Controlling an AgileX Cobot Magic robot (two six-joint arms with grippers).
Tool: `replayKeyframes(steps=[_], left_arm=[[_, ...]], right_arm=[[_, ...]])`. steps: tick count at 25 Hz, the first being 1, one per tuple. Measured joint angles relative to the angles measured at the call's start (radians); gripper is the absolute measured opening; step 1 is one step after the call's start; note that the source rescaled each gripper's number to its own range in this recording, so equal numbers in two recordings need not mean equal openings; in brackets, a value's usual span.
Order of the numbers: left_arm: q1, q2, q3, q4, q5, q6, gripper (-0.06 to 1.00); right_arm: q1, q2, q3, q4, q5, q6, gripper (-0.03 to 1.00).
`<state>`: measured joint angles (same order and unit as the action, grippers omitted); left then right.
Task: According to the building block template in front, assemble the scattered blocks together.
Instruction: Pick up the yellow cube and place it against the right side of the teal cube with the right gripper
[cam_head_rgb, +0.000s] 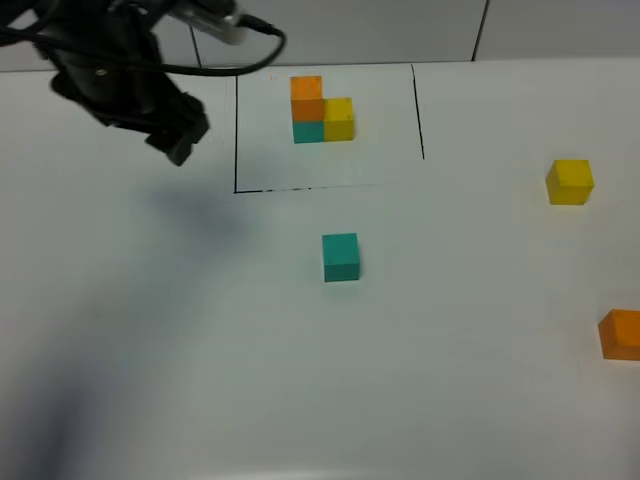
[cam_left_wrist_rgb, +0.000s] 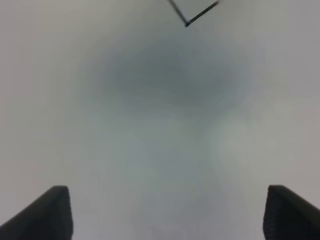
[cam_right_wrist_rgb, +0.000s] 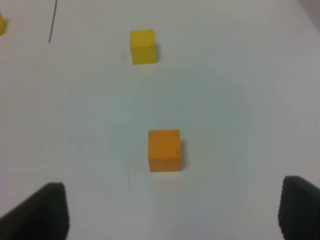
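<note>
The template stands inside a black outlined square at the back: orange atop teal, yellow at its side. The loose teal cube sits in the middle of the table. The loose yellow cube is at the right; it also shows in the right wrist view. The loose orange cube is at the right edge, and in the right wrist view it lies ahead of my open right gripper. My left gripper hovers at the upper left, open and empty, over bare table.
The black outline marks the template's square; its corner shows in the left wrist view. The white table carries nothing else in view. The right arm is out of the exterior view.
</note>
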<state>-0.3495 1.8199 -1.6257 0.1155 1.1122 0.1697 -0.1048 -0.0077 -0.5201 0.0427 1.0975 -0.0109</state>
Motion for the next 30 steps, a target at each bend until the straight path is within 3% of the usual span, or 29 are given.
replayKeyframes(steps=[4,7,16,21,30], left_arm=[[0.115,-0.198,0.234,0.002,-0.153,-0.077,0.73],[0.164,-0.342,0.342,0.006,-0.203,-0.124,0.73],[0.170,-0.612,0.497,0.004,-0.127,-0.186,0.73],[0.170,-0.766,0.630,0.003,-0.163,-0.200,0.74],[0.170,-1.113,0.803,-0.027,-0.142,-0.208,0.92]], right_arm=[[0.000,0.000,0.000,0.000,0.000,0.000,0.76],[0.000,0.000,0.000,0.000,0.000,0.000,0.76],[0.000,0.000,0.000,0.003,0.000,0.000,0.76],[0.000,0.000,0.000,0.004,0.000,0.000,0.76],[0.000,0.000,0.000,0.004,0.000,0.001,0.76]])
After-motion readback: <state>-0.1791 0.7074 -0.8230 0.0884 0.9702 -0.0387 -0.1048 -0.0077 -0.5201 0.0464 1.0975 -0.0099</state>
